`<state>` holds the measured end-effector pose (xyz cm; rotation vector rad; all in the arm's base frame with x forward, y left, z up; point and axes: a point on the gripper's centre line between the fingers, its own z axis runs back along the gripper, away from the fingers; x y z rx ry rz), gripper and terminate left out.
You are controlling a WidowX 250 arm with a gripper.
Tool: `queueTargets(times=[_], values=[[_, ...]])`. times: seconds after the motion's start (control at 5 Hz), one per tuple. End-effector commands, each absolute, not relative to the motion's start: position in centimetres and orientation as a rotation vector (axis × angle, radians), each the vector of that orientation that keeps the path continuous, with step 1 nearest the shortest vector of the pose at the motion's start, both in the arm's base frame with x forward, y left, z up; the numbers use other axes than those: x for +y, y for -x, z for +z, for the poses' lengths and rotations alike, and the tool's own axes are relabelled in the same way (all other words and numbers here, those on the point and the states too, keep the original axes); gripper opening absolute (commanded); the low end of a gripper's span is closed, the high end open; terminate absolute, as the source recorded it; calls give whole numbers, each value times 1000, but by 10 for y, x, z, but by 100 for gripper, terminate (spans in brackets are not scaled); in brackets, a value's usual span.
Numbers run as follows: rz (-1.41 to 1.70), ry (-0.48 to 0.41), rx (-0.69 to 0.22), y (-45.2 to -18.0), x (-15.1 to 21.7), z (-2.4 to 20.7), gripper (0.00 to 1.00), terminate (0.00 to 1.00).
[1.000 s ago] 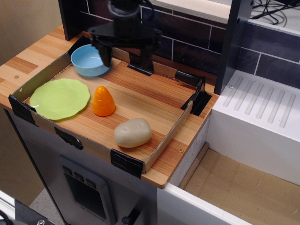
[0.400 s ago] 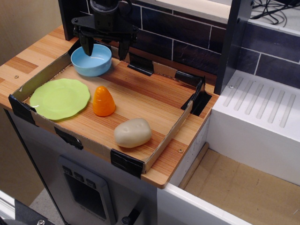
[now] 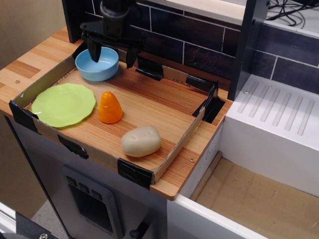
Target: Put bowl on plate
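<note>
Cardboard walls with black tape at the corners make a shallow tray [image 3: 175,145] on the wooden counter [image 3: 30,64], and everything sits inside it. Far left corner has the bowl [image 3: 97,64], light blue, glossy, round, nothing in it that I can see. It's on the tray floor, not on the plate [image 3: 63,104]. That plate is lime green, flat, wavy rim, lying at the near left with its edge close to the tray wall, and it's bare on top. Between them there's a strip of open wood.

Just right of the plate stands an orange cone [image 3: 110,107], ribbed and rounded at the tip, upright. Near the front wall is a beige lump [image 3: 141,141], smooth, kinda potato shaped. Middle and right of the tray floor is plain wood grain.

Black gripper [image 3: 112,53] hangs over the bowl with its jaws spread wide: the left finger dips inside the bowl near its far rim, the right one comes down just outside the bowl's right side. Can't tell if either touches it. Dark brick wall [image 3: 199,50] runs right behind, so it's tight back there. White sink [image 3: 279,134] is off to the right.
</note>
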<state>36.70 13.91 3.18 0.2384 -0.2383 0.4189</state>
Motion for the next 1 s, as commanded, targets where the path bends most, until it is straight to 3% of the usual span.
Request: queueTargets(times=[0.0, 0.2, 0.6, 0.8], values=[[350, -228, -246, -377, 144, 38, 100, 0], [347, -214, -240, -376, 143, 37, 0, 0], [416, -212, -287, -372, 141, 48, 0, 0], [555, -260, -315, -369, 142, 64, 0, 0]])
